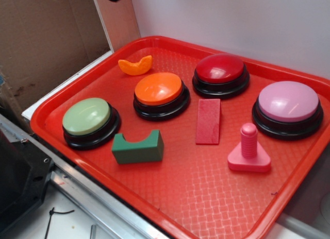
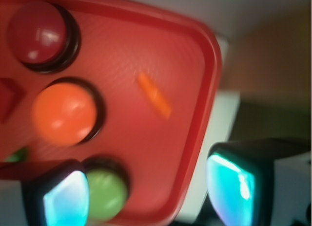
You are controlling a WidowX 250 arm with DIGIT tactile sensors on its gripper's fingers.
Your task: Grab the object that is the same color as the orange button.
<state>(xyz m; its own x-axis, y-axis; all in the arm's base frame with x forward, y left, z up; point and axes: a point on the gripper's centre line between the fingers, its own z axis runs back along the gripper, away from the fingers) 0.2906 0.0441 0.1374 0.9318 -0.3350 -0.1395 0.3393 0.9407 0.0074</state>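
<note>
Red tray [image 1: 206, 198] with a bunch of stuff on it. The orange crescent [image 1: 135, 65] sits near the tray's back left corner, just behind the orange button [image 1: 159, 89] but not touching it. From the wrist cam it's a blurry orange sliver [image 2: 154, 95] between that button [image 2: 64, 112] and the tray rim.

Gripper [image 2: 146, 197] is spread wide with nothing in it — one finger [image 2: 66, 197] overlaps the green button [image 2: 107, 193], the other one [image 2: 233, 189] hangs past the tray edge. Well away from the crescent.

Also on the tray: red button [image 1: 220, 69], pink button [image 1: 287, 102], green block [image 1: 137, 147] with a notch on top, flat red slab [image 1: 208, 121], pink bolt [image 1: 249, 150].
</note>
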